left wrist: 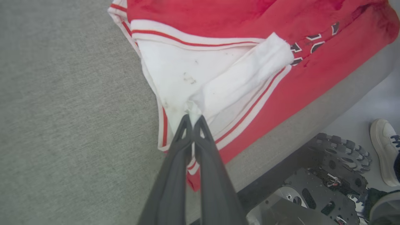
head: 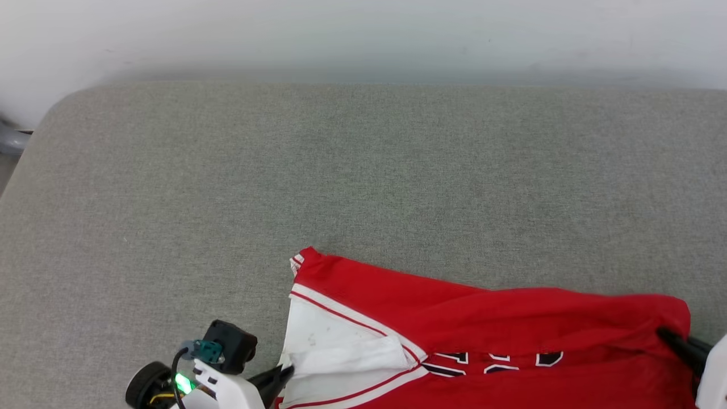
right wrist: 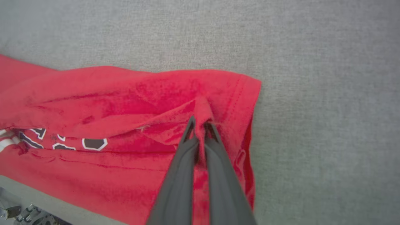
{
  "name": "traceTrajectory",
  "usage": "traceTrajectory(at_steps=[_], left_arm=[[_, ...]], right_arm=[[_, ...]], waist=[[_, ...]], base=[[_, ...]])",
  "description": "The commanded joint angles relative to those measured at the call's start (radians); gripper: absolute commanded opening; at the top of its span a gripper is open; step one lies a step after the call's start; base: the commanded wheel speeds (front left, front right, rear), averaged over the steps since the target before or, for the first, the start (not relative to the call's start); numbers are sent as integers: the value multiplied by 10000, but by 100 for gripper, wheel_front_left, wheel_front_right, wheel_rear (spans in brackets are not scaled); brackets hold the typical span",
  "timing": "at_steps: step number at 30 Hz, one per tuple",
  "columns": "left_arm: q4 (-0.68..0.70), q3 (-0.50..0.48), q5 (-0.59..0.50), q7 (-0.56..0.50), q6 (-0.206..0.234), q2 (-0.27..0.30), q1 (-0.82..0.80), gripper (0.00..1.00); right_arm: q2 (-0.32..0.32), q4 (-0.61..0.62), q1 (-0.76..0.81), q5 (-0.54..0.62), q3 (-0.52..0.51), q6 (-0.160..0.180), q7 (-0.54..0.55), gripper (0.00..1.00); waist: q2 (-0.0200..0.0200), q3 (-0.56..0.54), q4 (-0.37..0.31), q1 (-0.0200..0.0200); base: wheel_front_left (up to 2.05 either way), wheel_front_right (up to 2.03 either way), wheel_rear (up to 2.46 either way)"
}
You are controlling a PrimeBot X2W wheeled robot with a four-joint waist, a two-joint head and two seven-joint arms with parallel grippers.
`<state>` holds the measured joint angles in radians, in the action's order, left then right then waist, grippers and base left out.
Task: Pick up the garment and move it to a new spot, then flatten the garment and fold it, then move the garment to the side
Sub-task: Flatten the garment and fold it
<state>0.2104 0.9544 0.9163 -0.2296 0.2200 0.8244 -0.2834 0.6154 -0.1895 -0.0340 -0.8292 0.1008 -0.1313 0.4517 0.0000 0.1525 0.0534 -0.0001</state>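
Observation:
The garment, a red jersey shirt with a white sleeve and red-white trim, lies along the near edge of the grey table; part of its black, white-outlined lettering shows. My left gripper is shut on a pinch of the white sleeve, and in the head view it sits at the garment's left end. At the garment's right end my right gripper is shut on a fold of red cloth near the hem, showing in the head view as dark fingers.
The grey cloth-covered table reaches far back to a pale wall and is bare to the left of and beyond the garment. Below the table's near edge are the robot's base and a person's white shoe on the floor.

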Motion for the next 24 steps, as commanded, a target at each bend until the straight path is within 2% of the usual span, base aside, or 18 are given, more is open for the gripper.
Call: traceTrajectory(at_steps=[1,8,15,16,17,18,24], left_arm=[[-92,-26,55,67,-12,-121,117,0],[-981,285,18,110,-278,-428,226,0],[-1750,456,-144,227,-491,-706,53,0],[-1828,490,-152,254,-517,-765,39,17],[-1892,493,-196,329,-496,-817,23,92],[-1958,492,-229,384,-473,-863,14,100],[-2167,367,-258,735,-346,-949,144,100]], right_arm=[[140,85,199,-59,25,13,55,0],[747,401,742,109,528,12,203,0],[985,127,772,302,969,12,-109,0],[1002,106,733,325,1045,12,-174,26],[985,83,689,316,1094,12,-257,100],[938,65,658,240,1167,12,-312,100],[1078,139,581,-58,1215,12,-248,100]], waist=[[0,-18,-11,1],[0,-85,-39,1],[0,-91,-42,1],[0,-101,-42,1],[0,-113,-43,1],[0,-130,-45,1],[0,-370,-112,1]], base=[[0,0,0],[0,0,0],[0,0,0],[0,0,0],[0,0,0],[0,0,0],[0,0,0]])
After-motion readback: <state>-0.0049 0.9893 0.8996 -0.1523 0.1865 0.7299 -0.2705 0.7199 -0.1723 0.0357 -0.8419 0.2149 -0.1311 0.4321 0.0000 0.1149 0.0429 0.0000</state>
